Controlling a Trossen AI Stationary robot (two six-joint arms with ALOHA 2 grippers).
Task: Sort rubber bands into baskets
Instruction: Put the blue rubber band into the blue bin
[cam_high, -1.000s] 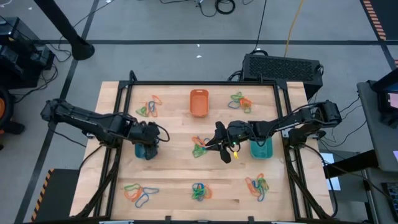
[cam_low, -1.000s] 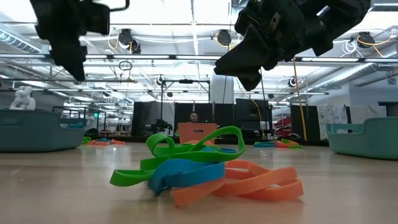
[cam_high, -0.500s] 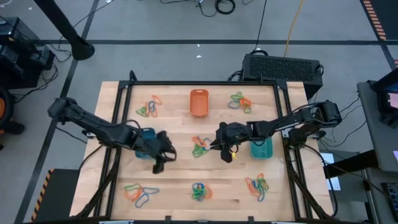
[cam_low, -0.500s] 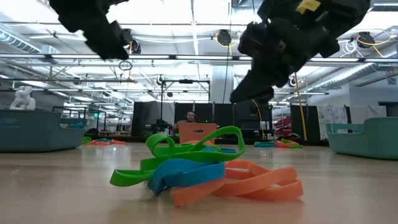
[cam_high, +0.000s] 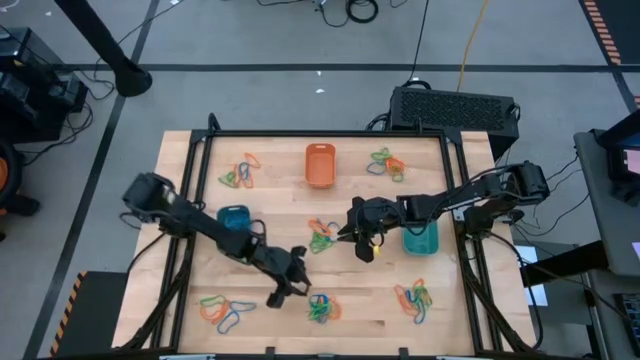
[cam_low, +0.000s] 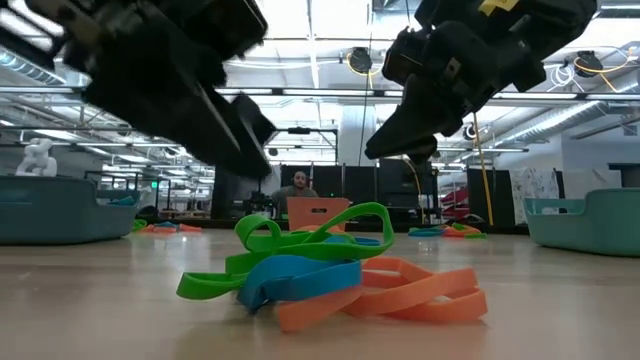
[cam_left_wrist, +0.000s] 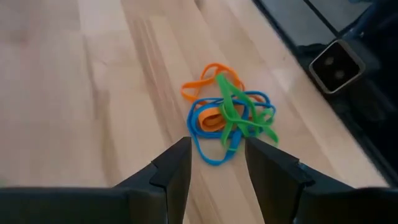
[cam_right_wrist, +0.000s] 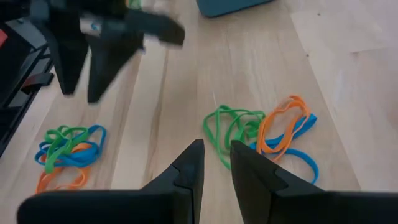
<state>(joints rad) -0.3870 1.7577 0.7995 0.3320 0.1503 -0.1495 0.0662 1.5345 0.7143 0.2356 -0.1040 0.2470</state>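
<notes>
Rubber bands lie in small orange, green and blue heaps on the wooden table. My left gripper (cam_high: 293, 287) hangs open, tilted down, just short of the near-centre heap (cam_left_wrist: 227, 118), which shows in the high view (cam_high: 322, 308) and close up in the low view (cam_low: 330, 270). My right gripper (cam_high: 352, 237) is open by a narrow gap (cam_right_wrist: 216, 163) above the table just to the right of the middle heap (cam_right_wrist: 261, 134); nothing is between its fingers. The orange basket (cam_high: 320, 165) stands at the far centre, the blue basket (cam_high: 235, 218) at the left, and the teal basket (cam_high: 420, 238) at the right.
More heaps of bands lie at the far left (cam_high: 238, 172), far right (cam_high: 388, 162), near left (cam_high: 225, 310) and near right (cam_high: 415, 295). A black metal frame (cam_high: 330, 133) borders the table. A black box (cam_high: 455, 108) stands beyond the far edge.
My left gripper has swung from above the blue basket toward the table's near edge and to the right. It has sunk and rolled on the way, and now hangs by the near-centre heap. Its fingers have stayed open. The heaps have not moved.
</notes>
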